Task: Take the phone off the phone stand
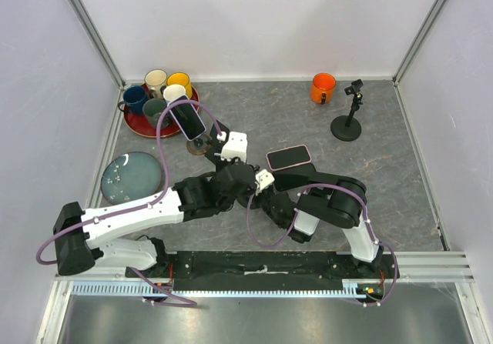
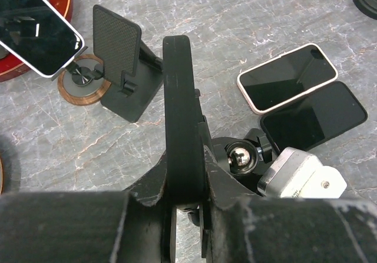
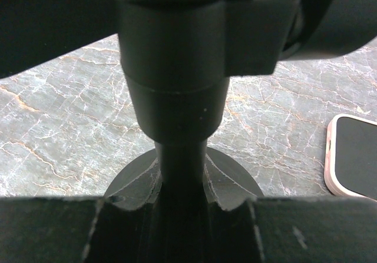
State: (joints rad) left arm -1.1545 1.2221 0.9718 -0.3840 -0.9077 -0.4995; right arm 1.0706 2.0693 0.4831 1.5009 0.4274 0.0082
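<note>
In the left wrist view my left gripper [image 2: 185,180] is shut on a black phone [image 2: 179,110], held edge-on and upright. Just right of it is the phone stand's shiny ball head [image 2: 240,159]; I cannot tell whether the phone still touches it. In the right wrist view my right gripper [image 3: 182,186] is shut on the stand's black post [image 3: 177,116], above its round base [image 3: 238,183]. In the top view both grippers meet at mid-table, the left [image 1: 233,176] and the right [image 1: 260,190], and the arms hide the held phone.
A pink-cased phone [image 1: 289,157] and a black phone [image 2: 312,117] lie flat to the right. A black folding stand [image 2: 126,63] and a phone on a wooden-based stand [image 1: 187,119] are to the left. Red tray of mugs [image 1: 137,122], blue plate [image 1: 129,177], orange mug [image 1: 323,88], tripod [image 1: 347,121].
</note>
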